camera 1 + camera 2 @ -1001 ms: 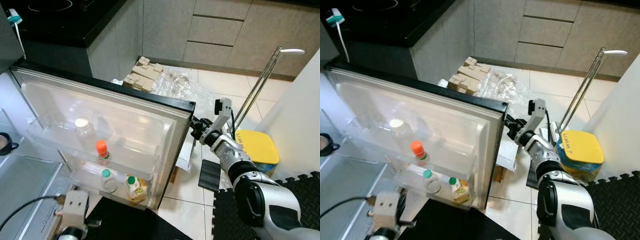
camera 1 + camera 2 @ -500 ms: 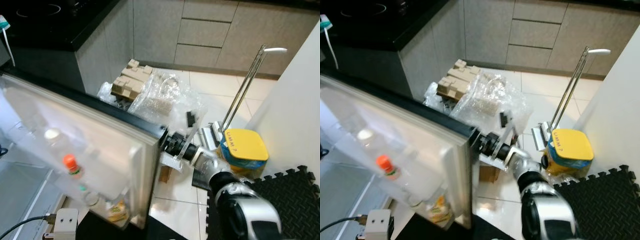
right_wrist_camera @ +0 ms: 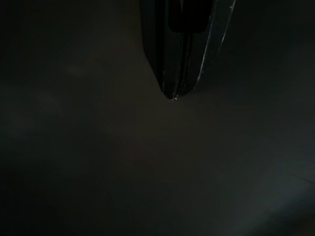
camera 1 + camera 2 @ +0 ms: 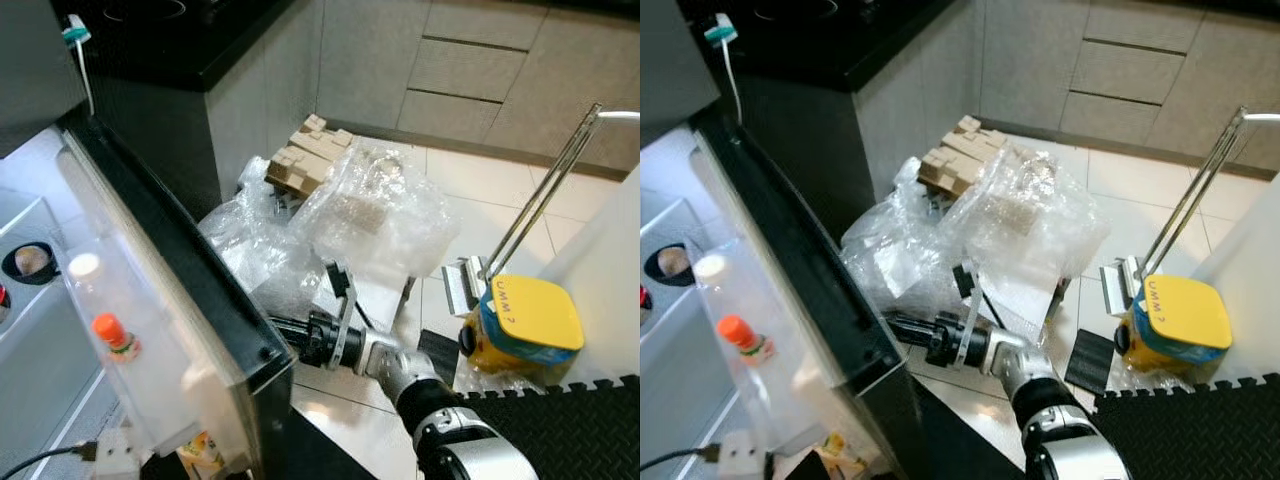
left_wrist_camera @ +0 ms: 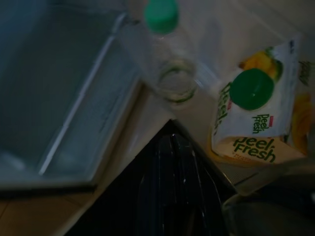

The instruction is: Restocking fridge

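The fridge door (image 4: 190,290) stands edge-on, its black rim running from upper left down to the middle. Its clear shelves hold a white-capped bottle (image 4: 84,266), an orange-capped bottle (image 4: 112,332) and a juice pouch (image 4: 200,455). My right gripper (image 4: 892,322) reaches low across the floor and rests, shut, against the door's outer face near its edge. The right wrist view is dark, with the fingers (image 3: 174,73) pressed together. The left wrist view looks down on a green-capped bottle (image 5: 165,44) and the Peel Fresh pouch (image 5: 253,123) in the door shelf.
Crumpled plastic wrap (image 4: 370,215) and cardboard pieces (image 4: 305,155) lie on the tiled floor behind the door. A yellow-lidded tub (image 4: 525,320) and a slanted metal pole (image 4: 545,195) stand at the right, a black foam mat (image 4: 590,430) at the lower right. A dark mug (image 4: 30,260) sits inside the fridge.
The door has swung from wide open to edge-on, and my right arm has followed, stretched out low against its outer face. The head view has shifted too.
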You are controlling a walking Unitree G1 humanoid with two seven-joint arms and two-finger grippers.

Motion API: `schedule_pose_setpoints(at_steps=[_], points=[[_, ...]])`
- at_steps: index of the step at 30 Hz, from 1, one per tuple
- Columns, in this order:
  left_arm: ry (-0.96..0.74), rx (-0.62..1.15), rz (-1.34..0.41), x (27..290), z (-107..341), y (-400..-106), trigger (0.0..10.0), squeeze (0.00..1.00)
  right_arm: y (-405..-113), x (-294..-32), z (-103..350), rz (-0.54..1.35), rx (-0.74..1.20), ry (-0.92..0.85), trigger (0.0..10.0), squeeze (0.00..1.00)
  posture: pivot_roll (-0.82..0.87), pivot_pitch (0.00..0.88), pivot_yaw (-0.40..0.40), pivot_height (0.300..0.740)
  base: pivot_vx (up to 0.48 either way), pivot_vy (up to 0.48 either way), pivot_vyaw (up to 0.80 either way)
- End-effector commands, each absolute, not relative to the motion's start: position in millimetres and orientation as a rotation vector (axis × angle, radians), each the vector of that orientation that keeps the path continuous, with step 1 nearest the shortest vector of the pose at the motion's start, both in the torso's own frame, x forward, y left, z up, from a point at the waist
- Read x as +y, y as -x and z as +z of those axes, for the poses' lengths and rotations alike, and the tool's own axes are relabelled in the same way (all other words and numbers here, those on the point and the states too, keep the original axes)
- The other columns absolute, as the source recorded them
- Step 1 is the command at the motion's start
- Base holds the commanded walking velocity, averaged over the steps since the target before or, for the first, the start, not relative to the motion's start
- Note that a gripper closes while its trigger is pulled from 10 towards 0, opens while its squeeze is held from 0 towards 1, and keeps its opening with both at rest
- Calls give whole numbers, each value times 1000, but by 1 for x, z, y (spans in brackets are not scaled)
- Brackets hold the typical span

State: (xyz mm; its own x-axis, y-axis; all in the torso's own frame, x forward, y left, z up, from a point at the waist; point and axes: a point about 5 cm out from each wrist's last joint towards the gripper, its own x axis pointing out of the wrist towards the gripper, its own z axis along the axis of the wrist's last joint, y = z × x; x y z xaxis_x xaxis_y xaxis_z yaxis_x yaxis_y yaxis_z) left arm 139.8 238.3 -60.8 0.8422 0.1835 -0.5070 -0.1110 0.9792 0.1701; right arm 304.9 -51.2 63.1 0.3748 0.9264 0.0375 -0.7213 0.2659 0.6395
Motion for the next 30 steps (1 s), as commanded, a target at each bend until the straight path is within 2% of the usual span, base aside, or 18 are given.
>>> schedule_pose_setpoints(at_steps=[1, 4, 6, 8, 9, 10, 11, 12, 13, 16, 19, 21, 22, 23, 30], points=[[-134, 591, 145, 234, -68, -131, 10000, 0, -307, -65, 55, 1041, 396, -606, 10000, 0, -44, 113, -54, 740, 0, 0, 0], [-133, 599, 152, 235, -69, -129, 10000, 0, -307, -70, 53, 1013, 402, -601, 10000, 0, -44, 113, -54, 740, 0, 0, 0], [-119, 630, 253, 246, -72, -122, 10000, 0, -309, -90, 45, 855, 400, -551, 10000, 0, -43, 112, -54, 740, 0, 0, 0], [-119, 630, 253, 246, -72, -122, 10000, 0, -309, -90, 45, 855, 400, -551, 10000, 0, -43, 112, -54, 740, 0, 0, 0], [-112, 638, 348, 259, -71, -116, 10000, 0, -310, -103, 40, 759, 396, -526, 10000, 0, -44, 112, -53, 740, 0, 0, 0], [-112, 638, 348, 259, -71, -116, 10000, 0, -310, -103, 40, 759, 396, -526, 10000, 0, -44, 112, -53, 740, 0, 0, 0], [-91, 630, 524, 286, -65, -105, 10000, 0, -308, -129, 29, 574, 378, -492, 10000, 0, -45, 110, -54, 740, 0, 0, 0], [-60, 620, 596, 296, -63, -100, 10000, 0, -305, -141, 24, 499, 370, -488, 10000, 0, -45, 109, -53, 740, 0, 0, 0], [-60, 620, 596, 296, -63, -100, 10000, 0, -305, -141, 24, 499, 370, -488, 10000, 0, -45, 109, -53, 740, 0, 0, 0], [6, 605, 680, 309, -60, -93, 10000, 0, -297, -163, 12, 326, 367, -492, 10000, 0, -47, 108, -51, 740, 0, 0, 0], [14, 605, 680, 309, -61, -92, 10000, 0, -293, -170, 8, 274, 378, -484, 10000, 0, -48, 106, -48, 740, 0, 0, 0], [-7, 637, 573, 300, -65, -96, 10000, 0, -276, -190, -11, 122, 461, -405, 10000, 0, -51, 101, -43, 740, 0, 0, 0], [-7, 637, 573, 300, -65, -96, 10000, 0, -276, -190, -11, 122, 461, -405, 10000, 0, -51, 101, -43, 740, 0, 0, 0], [23, 681, 418, 279, -73, -101, 10000, 0, -250, -204, -33, 27, 604, -219, 10000, 0, -54, 94, -40, 740, 0, 0, 0], [34, 682, 315, 260, -77, -110, 10000, 0, -213, -197, -61, 77, 758, -59, 10000, 0, -58, 85, -38, 740, 0, 0, 0]])
